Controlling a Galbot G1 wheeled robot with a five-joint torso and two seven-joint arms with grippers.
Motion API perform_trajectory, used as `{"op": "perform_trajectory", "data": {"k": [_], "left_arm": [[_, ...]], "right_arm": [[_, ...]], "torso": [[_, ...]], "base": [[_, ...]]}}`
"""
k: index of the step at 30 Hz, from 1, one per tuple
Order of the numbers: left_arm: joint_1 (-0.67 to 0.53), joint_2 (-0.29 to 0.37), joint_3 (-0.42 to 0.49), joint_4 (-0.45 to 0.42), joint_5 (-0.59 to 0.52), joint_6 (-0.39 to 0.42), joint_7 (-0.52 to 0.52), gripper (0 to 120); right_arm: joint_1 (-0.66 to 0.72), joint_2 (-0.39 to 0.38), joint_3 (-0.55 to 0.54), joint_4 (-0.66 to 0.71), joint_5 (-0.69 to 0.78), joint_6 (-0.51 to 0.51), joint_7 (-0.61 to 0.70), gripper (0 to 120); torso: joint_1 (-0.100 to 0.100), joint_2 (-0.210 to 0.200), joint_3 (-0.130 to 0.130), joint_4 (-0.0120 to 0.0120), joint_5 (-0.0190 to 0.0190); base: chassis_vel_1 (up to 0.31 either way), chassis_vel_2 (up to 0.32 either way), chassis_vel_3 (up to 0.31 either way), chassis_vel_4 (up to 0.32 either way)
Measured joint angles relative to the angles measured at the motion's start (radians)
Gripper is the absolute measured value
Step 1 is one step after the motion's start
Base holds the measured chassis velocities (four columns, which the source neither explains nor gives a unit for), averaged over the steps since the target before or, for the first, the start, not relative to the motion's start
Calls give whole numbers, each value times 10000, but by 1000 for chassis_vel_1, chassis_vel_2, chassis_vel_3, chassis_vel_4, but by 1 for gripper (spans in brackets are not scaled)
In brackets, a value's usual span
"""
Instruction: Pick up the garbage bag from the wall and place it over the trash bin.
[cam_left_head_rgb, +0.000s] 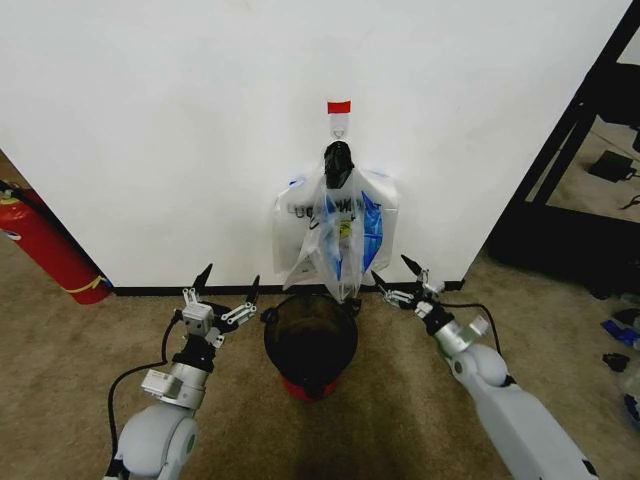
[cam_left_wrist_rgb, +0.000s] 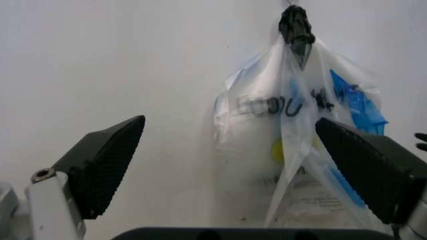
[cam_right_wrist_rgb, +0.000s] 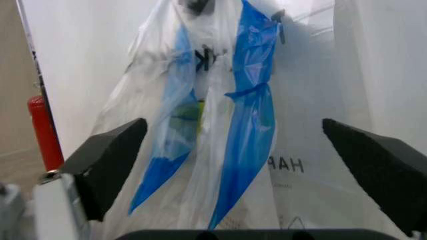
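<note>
I see the garbage bag (cam_left_head_rgb: 338, 232) hanging flat against the white wall (cam_left_head_rgb: 180, 120), gathered at its top by a black clip (cam_left_head_rgb: 339, 162) under a small hook (cam_left_head_rgb: 339, 126) and a strip of red tape (cam_left_head_rgb: 339, 106). Its lower end drops to just above the far rim of the trash bin (cam_left_head_rgb: 311, 340). Through the clear plastic I make out dark lettering, a yellow patch and blue strips. I cannot tell from here whether one bag or several hang from the clip.

The trash bin stands on the carpet (cam_left_head_rgb: 60, 380) close to the wall's black baseboard (cam_left_head_rgb: 160, 290), directly below the bag, red base showing at its near side.

My left gripper (cam_left_head_rgb: 228, 288) is well above the carpet, just beside the bin's left side, fingers spread wide apart and holding nothing. In the left wrist view its two black pads (cam_left_wrist_rgb: 105, 164) frame the bag (cam_left_wrist_rgb: 293, 135) and clip (cam_left_wrist_rgb: 296, 26), with clear space between them.

My right gripper (cam_left_head_rgb: 393, 279) sits at the bin's right, near the bag's lower right corner, fingers also spread and empty. In the right wrist view its pads (cam_right_wrist_rgb: 110, 162) bracket the blue strips (cam_right_wrist_rgb: 250, 115) of the bag (cam_right_wrist_rgb: 220, 150) without touching.

A red fire extinguisher (cam_left_head_rgb: 45, 245) leans by the wall at the far left of the floor.
</note>
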Motion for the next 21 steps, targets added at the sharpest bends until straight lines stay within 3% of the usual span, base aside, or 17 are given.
{"op": "perform_trajectory", "data": {"k": [4,16,21], "left_arm": [[74,-49,-75,-16,65,-22,-19,100],[86,-299,-32,3,267,-36,-28,100],[31,-377,2,72,319,-38,-35,100]], "right_arm": [[655,255,-274,-662,135,-7,-1,80],[1550,463,-573,-1525,146,6,-15,67],[1663,414,-634,-1559,205,-66,-93,52]], "torso": [[0,0,0,2,-1],[0,0,0,1,0],[0,0,0,1,0]], "base": [[0,0,0,0],[0,0,0,0],[0,0,0,0]]}}
